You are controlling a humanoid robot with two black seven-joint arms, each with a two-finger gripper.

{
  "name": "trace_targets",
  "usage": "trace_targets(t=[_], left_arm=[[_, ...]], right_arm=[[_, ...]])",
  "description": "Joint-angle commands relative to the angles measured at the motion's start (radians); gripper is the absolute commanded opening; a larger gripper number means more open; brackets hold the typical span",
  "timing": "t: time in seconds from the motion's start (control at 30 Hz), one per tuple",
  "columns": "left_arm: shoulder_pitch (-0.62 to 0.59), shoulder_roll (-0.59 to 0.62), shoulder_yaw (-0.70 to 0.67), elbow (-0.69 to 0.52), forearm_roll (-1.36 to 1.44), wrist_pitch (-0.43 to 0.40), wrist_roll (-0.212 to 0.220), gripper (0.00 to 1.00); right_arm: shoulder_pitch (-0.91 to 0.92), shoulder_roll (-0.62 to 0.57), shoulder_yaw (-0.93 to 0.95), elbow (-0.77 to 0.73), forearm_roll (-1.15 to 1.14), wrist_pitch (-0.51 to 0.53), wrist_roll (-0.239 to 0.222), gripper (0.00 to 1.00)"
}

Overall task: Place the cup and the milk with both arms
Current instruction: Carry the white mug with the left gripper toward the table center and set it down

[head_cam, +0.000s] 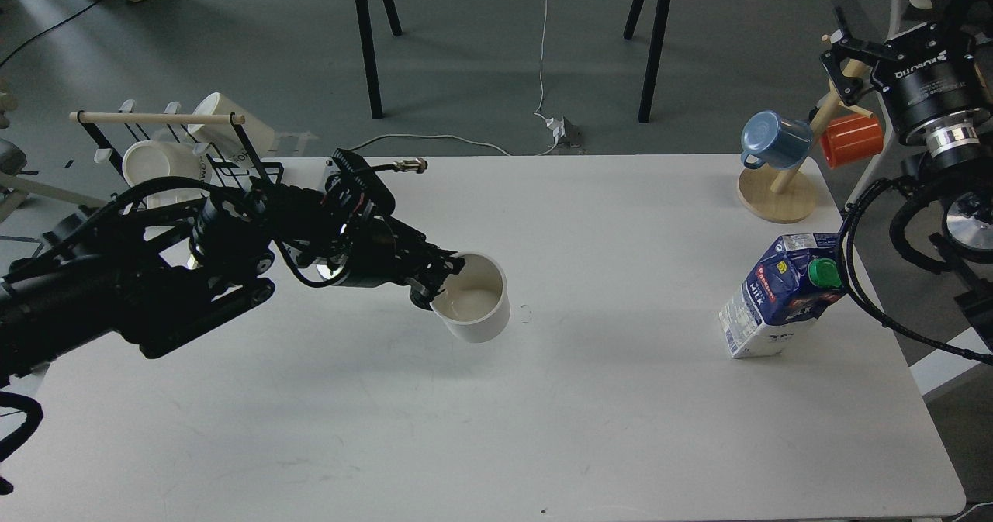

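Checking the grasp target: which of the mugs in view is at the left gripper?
The white cup with the cream inside, mid-table, at the left gripper. The blue mug and orange mug hang on the wooden stand; the all-white mugs sit in the rack.

The left arm reached in from the left edge of the desk, low and nearly level, forearm stretched toward the desk's middle. Its wrist pointed right and slightly toward the near edge. The left gripper (pixel 441 280) had its dark fingers closed over the near-left rim of the cup (pixel 475 299), one finger inside and one outside. The right arm stood off the desk's far right corner, wrist raised high, cables looping below it. The right gripper (pixel 842 64) was seen dark and small, its fingers not distinguishable
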Motion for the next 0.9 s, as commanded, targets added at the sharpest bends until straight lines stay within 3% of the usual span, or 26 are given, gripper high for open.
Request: trace_targets(t=[0.0,0.17,0.43,0.6,0.87], left_arm=[[-0.001,-0.104,0.006,0.093,0.017,-0.020,0.040,0.00],[0.002,-0.156,0.013,0.164,0.059,-0.020,0.043,0.00],[0.016,-0.194,0.013,0.175,0.074,-0.017,0.049,0.04],[0.014,-0.188,0.007,0.178,0.073,-0.014,0.073,0.18],[0.016,-0.147,0.000,0.169,0.070,-0.014,0.061,0.20]], right_arm=[[-0.001,-0.016,0.004,0.000,0.002,0.000,0.000,1.00],[-0.001,-0.023,0.009,0.000,0.002,0.000,0.000,1.00],[-0.001,-0.023,0.003,0.001,0.000,0.000,0.000,1.00],[-0.001,-0.025,0.001,0.003,0.000,0.000,-0.002,1.00],[-0.008,-0.051,-0.002,0.024,0.000,0.000,-0.002,1.00]])
